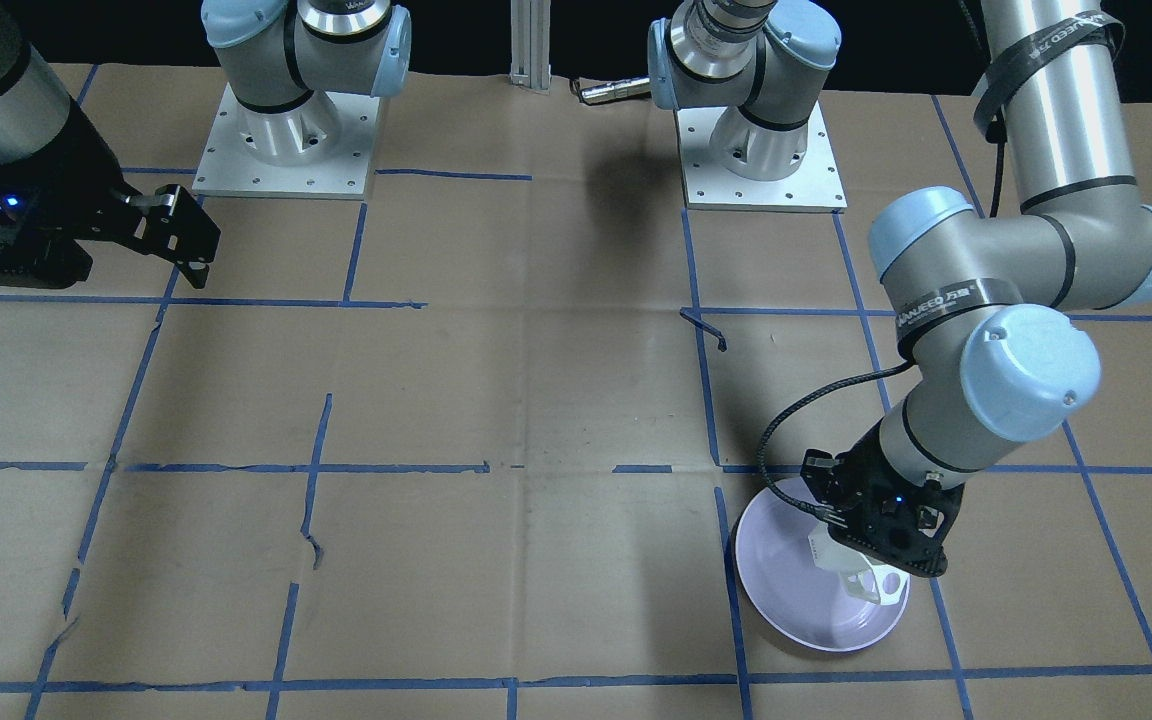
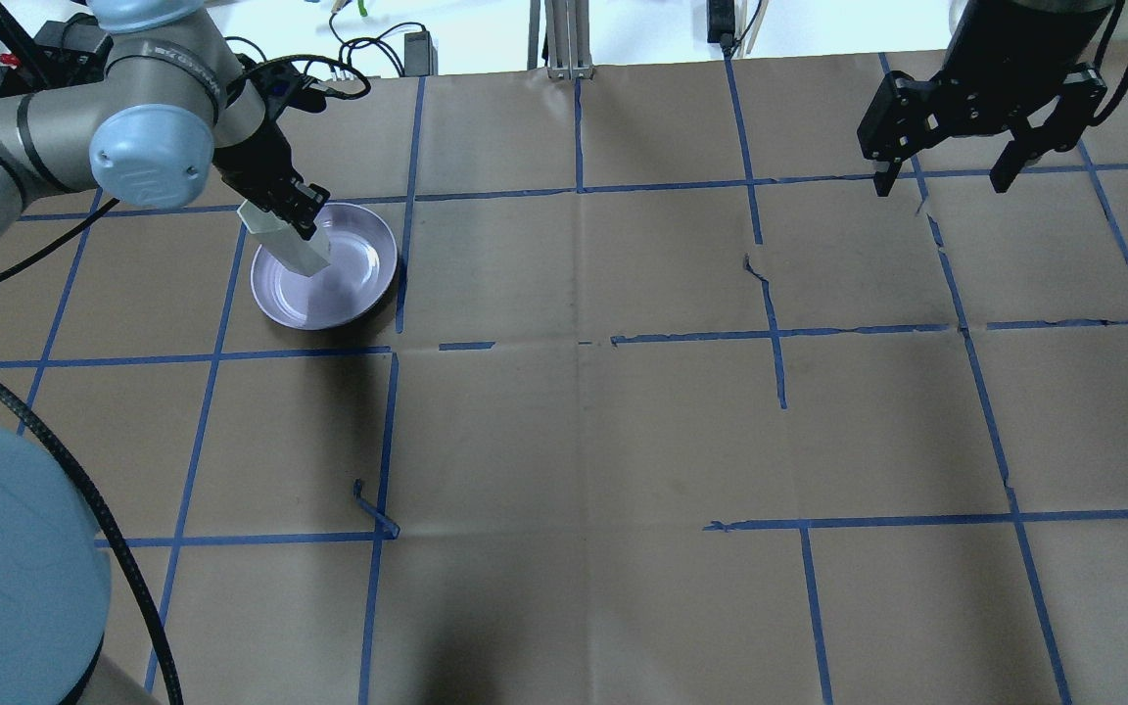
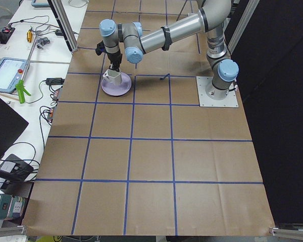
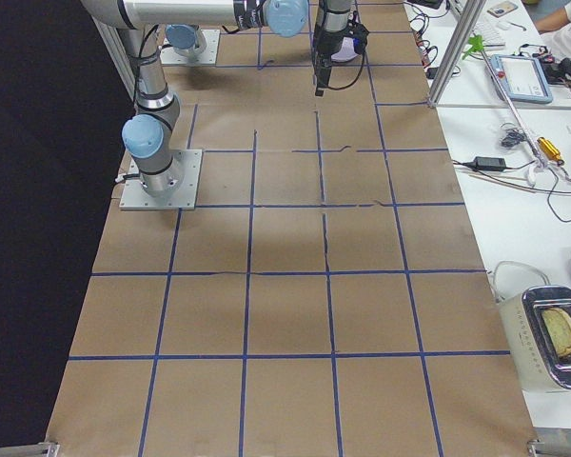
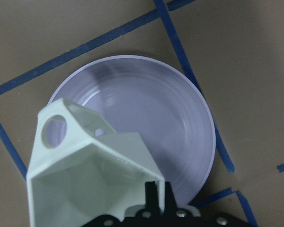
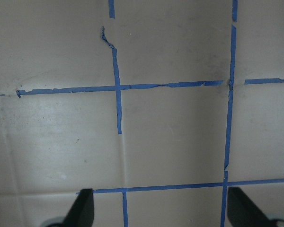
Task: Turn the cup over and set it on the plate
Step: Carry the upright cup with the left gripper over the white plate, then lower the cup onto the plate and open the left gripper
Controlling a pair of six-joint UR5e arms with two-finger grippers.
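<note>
- The robot's left black two-finger claw (image 2: 292,223) is closed on one wall of the small white faceted cup (image 5: 92,182). The cup hangs tilted, its mouth toward the wrist, over the round glossy lavender plate (image 2: 363,284).
- Whether the cup's base touches the plate cannot be told.
- The step looks like the set-down: level the cup, lower it straight so the base lands flat, then release.
- The cup hangs roughly over the plate's middle, so lowering it straight would keep the base off the raised rim.
- The right claw (image 2: 944,182) hovers wide open and empty, well apart, over the brown paper counter (image 2: 574,441), so it does not crowd the move.
</note>
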